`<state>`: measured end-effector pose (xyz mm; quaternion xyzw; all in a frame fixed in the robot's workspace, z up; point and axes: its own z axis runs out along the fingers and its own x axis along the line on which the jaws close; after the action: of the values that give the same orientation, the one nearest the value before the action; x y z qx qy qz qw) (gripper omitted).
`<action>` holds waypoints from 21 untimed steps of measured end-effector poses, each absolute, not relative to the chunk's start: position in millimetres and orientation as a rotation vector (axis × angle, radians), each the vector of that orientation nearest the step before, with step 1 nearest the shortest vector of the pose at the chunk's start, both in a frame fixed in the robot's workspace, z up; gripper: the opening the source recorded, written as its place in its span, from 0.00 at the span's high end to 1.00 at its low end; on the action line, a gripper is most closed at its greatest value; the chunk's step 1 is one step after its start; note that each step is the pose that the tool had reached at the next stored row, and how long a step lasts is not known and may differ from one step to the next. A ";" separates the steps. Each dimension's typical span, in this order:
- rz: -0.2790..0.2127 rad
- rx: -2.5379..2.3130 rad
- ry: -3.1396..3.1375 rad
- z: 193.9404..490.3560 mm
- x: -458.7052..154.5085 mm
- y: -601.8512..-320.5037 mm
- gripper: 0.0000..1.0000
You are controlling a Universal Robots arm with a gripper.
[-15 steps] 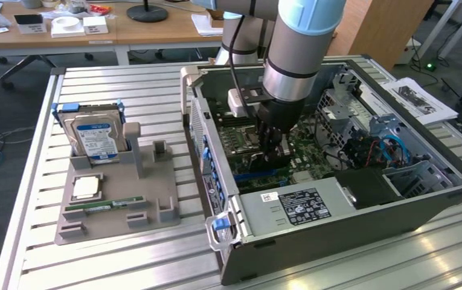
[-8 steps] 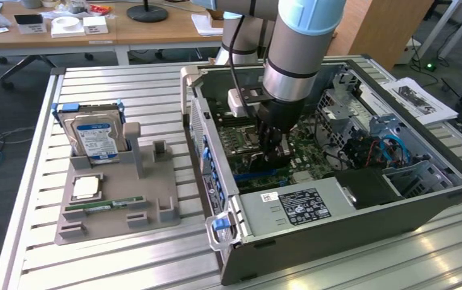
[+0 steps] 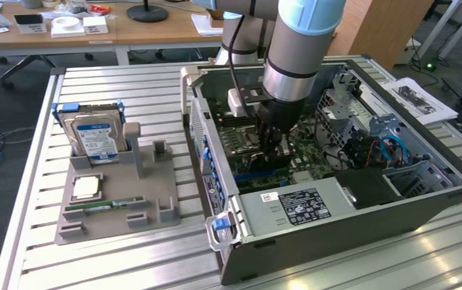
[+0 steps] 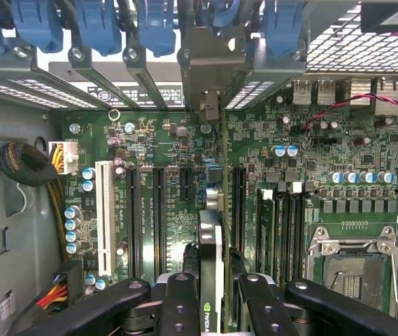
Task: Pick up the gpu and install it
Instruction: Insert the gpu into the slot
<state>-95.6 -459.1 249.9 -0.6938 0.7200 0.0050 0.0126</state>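
Observation:
The gpu (image 4: 210, 252) shows edge-on in the wrist view, a thin dark card with a green logo on its edge. It hangs between my gripper's (image 4: 212, 297) black fingers (image 4: 179, 301), which are shut on it. Its silver bracket (image 4: 209, 66) reaches the rear slot openings of the case. The card stands upright over the green motherboard (image 4: 171, 196), in line with the black expansion slots. In the exterior view, my gripper (image 3: 269, 154) is down inside the open computer case (image 3: 295, 208), holding the dark gpu (image 3: 264, 162) just above the board.
On the exterior view's left, a grey fixture tray (image 3: 154, 199) holds a hard drive (image 3: 93, 136), a processor chip (image 3: 86, 187) and a green RAM stick (image 3: 105, 205). Inside the case are a white slot (image 4: 104, 217), a CPU socket (image 4: 352, 269), blue latches (image 4: 101, 24) and bundled cables (image 4: 27, 164).

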 end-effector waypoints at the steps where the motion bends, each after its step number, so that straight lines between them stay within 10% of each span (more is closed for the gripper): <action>1: 0.016 -2.161 2.245 249.9 -95.6 -459.1 0.73; 21: 0.016 -2.155 2.251 251.8 -94.7 -459.6 0.73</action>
<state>-94.7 -459.6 251.8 -0.6915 0.7222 0.0051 0.0125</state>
